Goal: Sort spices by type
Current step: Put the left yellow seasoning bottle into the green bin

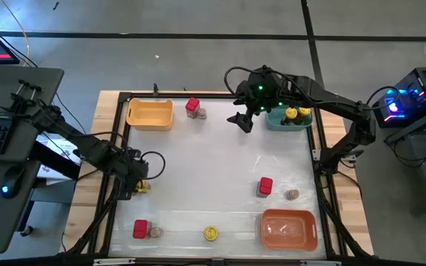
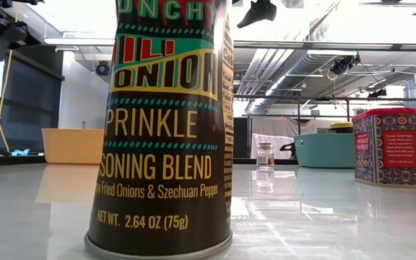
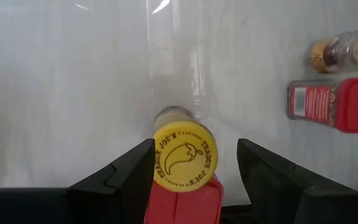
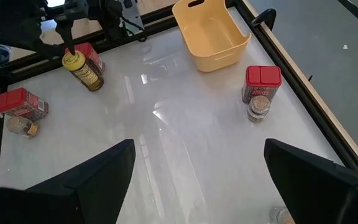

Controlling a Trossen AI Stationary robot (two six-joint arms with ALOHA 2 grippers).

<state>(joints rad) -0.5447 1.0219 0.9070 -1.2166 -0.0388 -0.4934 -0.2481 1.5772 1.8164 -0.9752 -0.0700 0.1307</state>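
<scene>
Left end effector (image 3: 194,165) | straddles yellow-lidded jar (image 3: 184,155) | fingers apart

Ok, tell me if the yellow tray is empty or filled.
Empty: the yellow tray shows only a bare bottom in the right wrist view, no spices inside.

Glossy white table (image 1: 220,162) reflecting the lights, bare wood edge (image 1: 346,214) around it, matt plastic yellow tray (image 1: 150,114), clear glass seen on the small jar (image 2: 265,154), printed glossy label on the yellow-lidded jar (image 2: 166,123), smooth plastic yellow lid (image 3: 185,157) with embossed lettering
</scene>
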